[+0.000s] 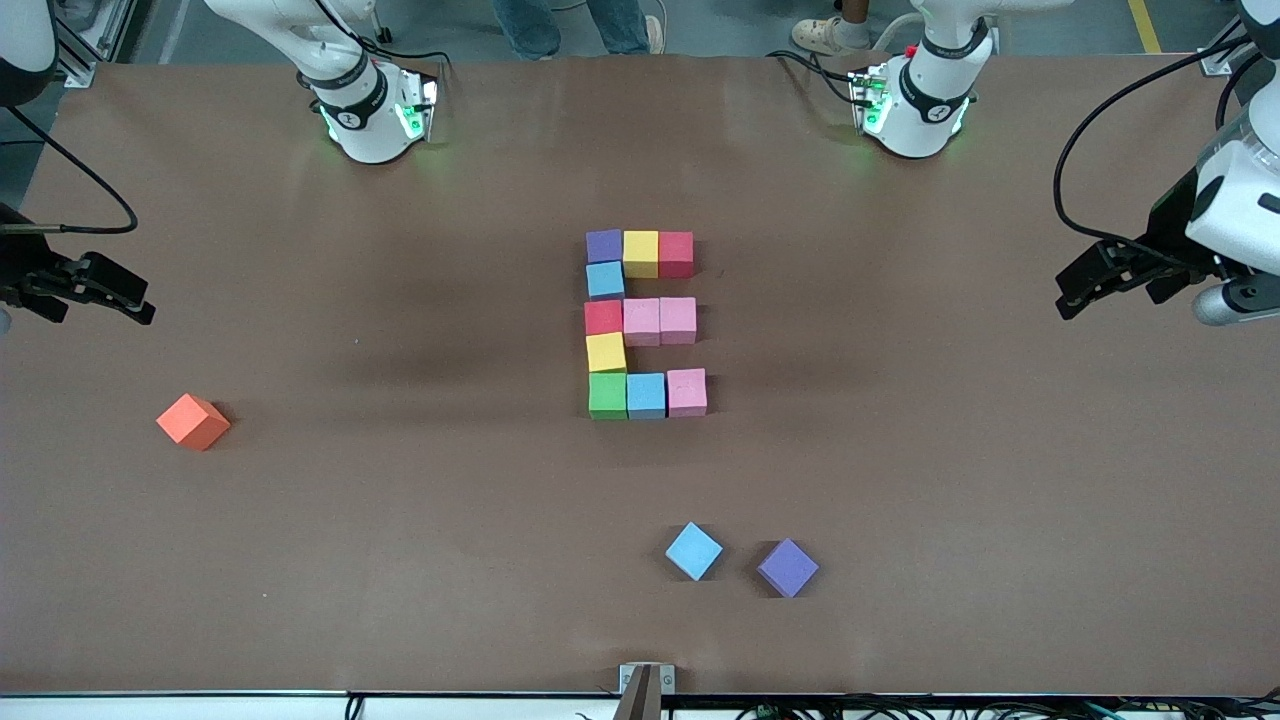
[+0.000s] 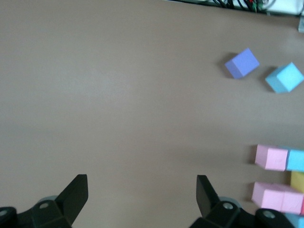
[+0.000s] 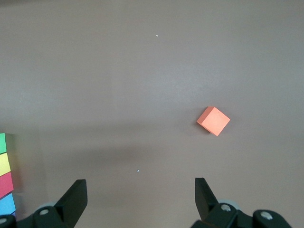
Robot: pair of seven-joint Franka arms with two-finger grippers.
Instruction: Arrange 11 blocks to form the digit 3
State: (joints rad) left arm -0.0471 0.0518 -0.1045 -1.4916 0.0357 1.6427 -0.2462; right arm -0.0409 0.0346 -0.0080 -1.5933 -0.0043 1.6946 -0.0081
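Centrally on the table [image 1: 400,560], eleven blocks [image 1: 645,323] form a blocky 3. Both arms wait over its ends, left gripper [image 1: 1075,297] and right gripper [image 1: 135,305] wide open, empty.

Left arm: cut off by the front view's edge at its own end of the table; only the left gripper [image 1: 1075,295] and part of the wrist show.
Right arm: likewise cropped at the other end; the right gripper [image 1: 135,305] shows only partly.
Digit 3 [image 2: 280,175]: in the left wrist view, only some cubes on one edge appear, the rest cropped.
Digit 3, right wrist view: just a thin strip of four cubes at the edge.
Both wrist views: gripper bodies cut off below the fingers [image 2: 76,194].
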